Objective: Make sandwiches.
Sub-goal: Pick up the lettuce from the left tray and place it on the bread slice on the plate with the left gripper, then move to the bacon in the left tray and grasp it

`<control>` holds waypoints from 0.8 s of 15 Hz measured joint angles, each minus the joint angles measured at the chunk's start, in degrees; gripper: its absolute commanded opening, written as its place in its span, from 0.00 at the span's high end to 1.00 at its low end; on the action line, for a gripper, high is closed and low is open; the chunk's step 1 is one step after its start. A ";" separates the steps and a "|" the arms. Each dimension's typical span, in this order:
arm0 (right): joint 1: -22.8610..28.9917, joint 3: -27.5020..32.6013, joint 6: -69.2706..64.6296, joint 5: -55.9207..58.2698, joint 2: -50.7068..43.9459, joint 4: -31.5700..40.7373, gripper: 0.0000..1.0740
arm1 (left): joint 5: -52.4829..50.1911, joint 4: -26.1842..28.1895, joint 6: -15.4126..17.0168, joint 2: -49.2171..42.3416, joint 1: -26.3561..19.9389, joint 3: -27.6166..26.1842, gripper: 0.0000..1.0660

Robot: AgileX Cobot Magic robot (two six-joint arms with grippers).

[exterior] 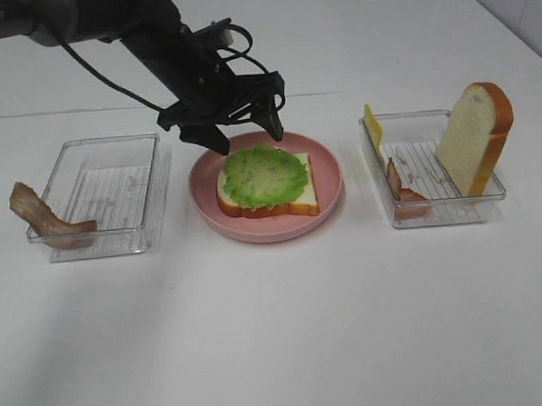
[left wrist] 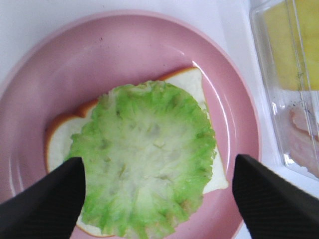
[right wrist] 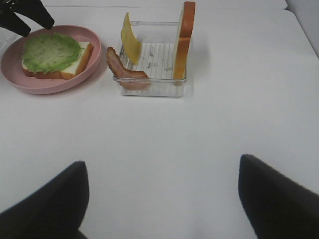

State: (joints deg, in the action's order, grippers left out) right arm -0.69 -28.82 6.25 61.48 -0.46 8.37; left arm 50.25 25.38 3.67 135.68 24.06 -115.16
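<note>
The white table (exterior: 279, 348) carries everything, and my left arm (exterior: 153, 36) reaches in from its far left corner toward the middle. Two clear plastic trays flank the centre: the left tray (exterior: 116, 188) sits toward the table's left edge and the right tray (exterior: 453, 210) toward its right edge, well apart from each other. Between them, mid-table, lies the round pink plate (exterior: 331, 174). On that plate is the sandwich so far: one white bread slice (exterior: 305, 199) with an orange-brown crust lying flat, and a frilly green lettuce leaf (exterior: 265, 176) spread on top of it, covering most of the bread. A second bread slice (exterior: 472, 142) stands on edge in the right tray, leaning at its right side. A yellow cheese square (exterior: 373, 129) stands at that tray's far left corner, tilted against the wall. One brown bacon strip (exterior: 403, 193) droops over the same tray's left wall near the front corner, and another bacon strip (exterior: 37, 215) hangs across the left wall of the left tray near its front corner. My left pincer (exterior: 249, 139) hovers just above the lettuce with its jaws spread wide, gripping nothing. My right pincer (right wrist: 162, 162) hangs over bare table near the front edge, jaws wide apart and empty.
</note>
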 measured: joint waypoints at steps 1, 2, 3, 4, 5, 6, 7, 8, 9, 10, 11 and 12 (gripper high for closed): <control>0.00 0.00 0.00 0.00 0.00 0.00 0.27 | 3.95 -5.67 0.00 -1.09 0.00 -3.21 0.26; 0.00 0.00 0.00 0.00 0.00 0.00 0.27 | 7.05 -9.45 0.46 -1.78 0.00 -4.98 0.26; 0.00 0.00 0.00 0.00 0.00 0.00 0.27 | 10.31 -12.89 0.92 -2.64 0.00 -6.30 0.26; 0.00 0.00 0.00 0.00 0.00 0.06 0.27 | 13.06 -16.67 1.78 -3.78 0.00 -7.45 0.26; 0.00 0.00 0.00 0.00 0.00 0.11 0.27 | 16.27 -20.51 2.98 -4.70 0.00 -8.82 0.26; 0.00 0.00 0.00 0.00 0.00 0.11 0.27 | 18.33 -23.66 4.18 -5.16 0.00 -10.37 0.26; 0.00 0.00 0.00 0.00 0.00 0.11 0.27 | 18.68 -26.13 5.10 -5.67 -0.11 -11.46 0.26; 0.00 0.00 0.00 0.00 0.00 0.11 0.27 | 18.91 -27.10 5.96 -6.25 -0.46 -11.75 0.26; 0.00 0.00 0.00 0.00 0.00 0.11 0.27 | 19.02 -27.39 6.93 -7.39 -0.86 -11.75 0.26; 0.00 0.00 0.00 0.00 0.00 0.11 0.27 | 19.14 -27.50 7.56 -8.71 -1.43 -11.75 0.26; 0.00 0.00 0.00 0.00 0.00 0.11 0.27 | 19.14 -27.44 7.68 -10.54 -2.29 -11.29 0.26; 0.00 0.00 0.00 0.00 0.00 0.11 0.27 | 19.14 -27.16 7.68 -12.61 -3.32 -9.85 0.26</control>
State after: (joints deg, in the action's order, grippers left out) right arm -0.69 -28.82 6.25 61.48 -0.46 8.48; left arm 69.39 -1.78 11.34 123.07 20.74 -125.02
